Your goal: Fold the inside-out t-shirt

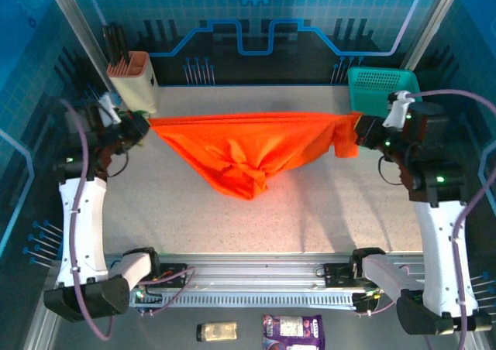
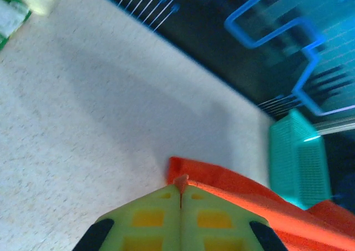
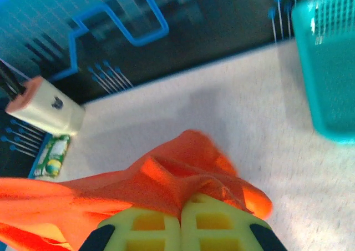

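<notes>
Now the orange t-shirt [image 1: 248, 152] hangs beside the teal basket [image 1: 384, 83] — left end effector [image 2: 181, 187] and right end effector [image 3: 181, 206] clenched on its two ends. Looks light, floppy; corners likely grip best.

The top view looks down from behind the arm bases over the whole worktop [image 1: 294, 218]. The left wrist view sits high and close behind the left pincer [image 2: 181, 191], facing far-right. The right wrist view sits behind the right pincer [image 3: 181, 209] and faces far-left. All three share the orange t-shirt [image 1: 248, 152] and teal basket [image 1: 380, 83].
</notes>
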Motion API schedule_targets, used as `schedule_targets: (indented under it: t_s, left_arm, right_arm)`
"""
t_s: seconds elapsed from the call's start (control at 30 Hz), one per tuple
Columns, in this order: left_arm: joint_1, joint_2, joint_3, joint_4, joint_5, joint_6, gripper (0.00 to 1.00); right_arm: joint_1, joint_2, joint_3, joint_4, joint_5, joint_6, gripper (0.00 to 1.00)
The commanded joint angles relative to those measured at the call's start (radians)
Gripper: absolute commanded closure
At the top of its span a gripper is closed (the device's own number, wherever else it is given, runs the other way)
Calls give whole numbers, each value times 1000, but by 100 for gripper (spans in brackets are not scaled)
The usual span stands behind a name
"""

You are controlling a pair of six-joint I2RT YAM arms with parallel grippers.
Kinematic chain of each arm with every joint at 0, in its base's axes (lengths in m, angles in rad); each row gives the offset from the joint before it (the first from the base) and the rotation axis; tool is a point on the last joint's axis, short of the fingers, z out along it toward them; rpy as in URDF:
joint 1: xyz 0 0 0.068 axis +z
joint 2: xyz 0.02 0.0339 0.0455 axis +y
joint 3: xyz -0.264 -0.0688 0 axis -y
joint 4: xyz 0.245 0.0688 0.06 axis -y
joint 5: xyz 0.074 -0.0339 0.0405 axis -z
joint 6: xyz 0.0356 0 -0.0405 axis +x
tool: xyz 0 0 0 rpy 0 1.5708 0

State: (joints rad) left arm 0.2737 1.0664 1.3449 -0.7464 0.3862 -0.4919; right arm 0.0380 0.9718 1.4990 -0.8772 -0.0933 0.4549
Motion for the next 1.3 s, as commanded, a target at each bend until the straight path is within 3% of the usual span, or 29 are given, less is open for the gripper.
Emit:
schedule_targets:
  t_s: [0.0, 0.17, 0.33, 0.4, 0.5, 0.67, 0.83, 0.93, 1.0, 1.27]
  left_arm:
    - [165, 1, 70, 3, 130, -23, 100]
    - [271, 48, 167, 58, 171, -98, 100]
    - [265, 113, 229, 183, 226, -206, 100]
    - [212, 147, 262, 192, 221, -195, 100]
    - [76, 224, 309, 141, 207, -120, 100]
    - [-131, 370, 236, 88, 167, 5, 100]
    - [-254, 521, 117, 73, 74, 85, 100]
    - [-289, 523, 32, 123, 46, 71, 82]
    - [-313, 507, -8, 136, 25, 65, 76]
    - [-468, 453, -209, 164, -43, 38, 68]
  right_arm:
    - [-49, -21, 134, -94, 111, -79, 100]
    - [-50, -25, 257, -120, 132, -138, 100]
    - [-51, -23, 251, -109, -125, -173, 100]
    - [-49, -36, 191, -60, -275, -156, 100]
    - [-49, -47, 71, -1, -372, -104, 100]
    - [-50, 13, -178, 0, -285, -6, 100]
    - [-50, 102, -391, 36, -254, -13, 100]
    - [-50, 117, -463, 51, -218, -24, 100]
    - [-50, 117, -486, 53, -210, -27, 100]
    - [-50, 108, -514, 50, -193, -39, 100]
